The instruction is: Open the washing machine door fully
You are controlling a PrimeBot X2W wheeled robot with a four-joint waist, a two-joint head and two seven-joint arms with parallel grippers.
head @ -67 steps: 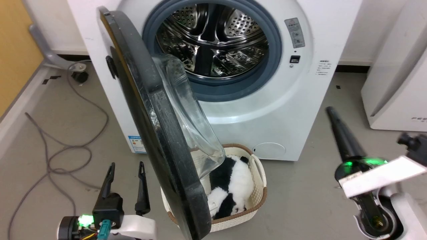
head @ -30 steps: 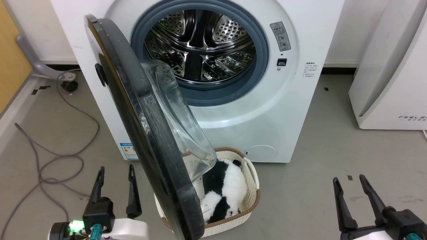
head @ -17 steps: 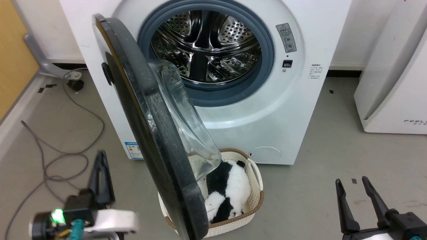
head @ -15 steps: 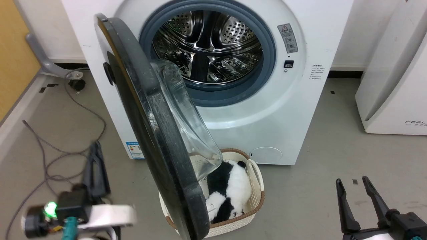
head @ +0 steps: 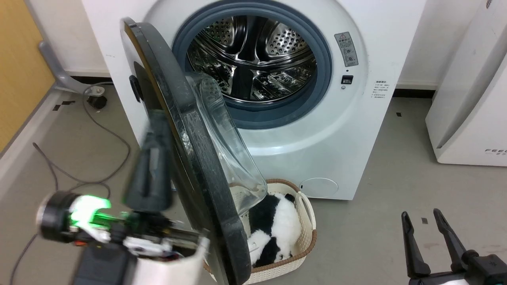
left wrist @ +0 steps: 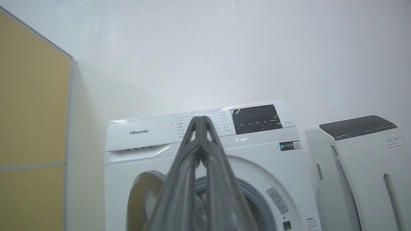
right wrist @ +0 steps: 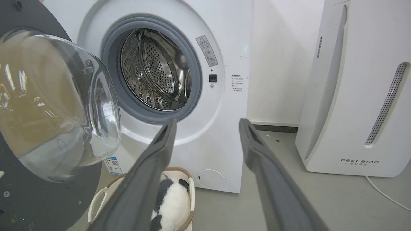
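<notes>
**Door part-open.** The washing machine door (head: 186, 158) hangs from its hinge at the 9 o'clock side of the drum (head: 253, 59). It stands out roughly square to the front of the washing machine (head: 317, 130), with its glass bowl above a basket (head: 305, 245) at 6 o'clock. The left gripper (left wrist: 200, 120), fingers pressed together, shows blurred at 8 o'clock in the head view, just beside the door's outer face; whether it touches the door cannot be told. The right gripper (head: 420, 213), fingers apart and empty, sits at 5 o'clock, well apart from the door. By my reckoning the opening is about half done: the door has yet to fold back towards 9 o'clock.
</notes>
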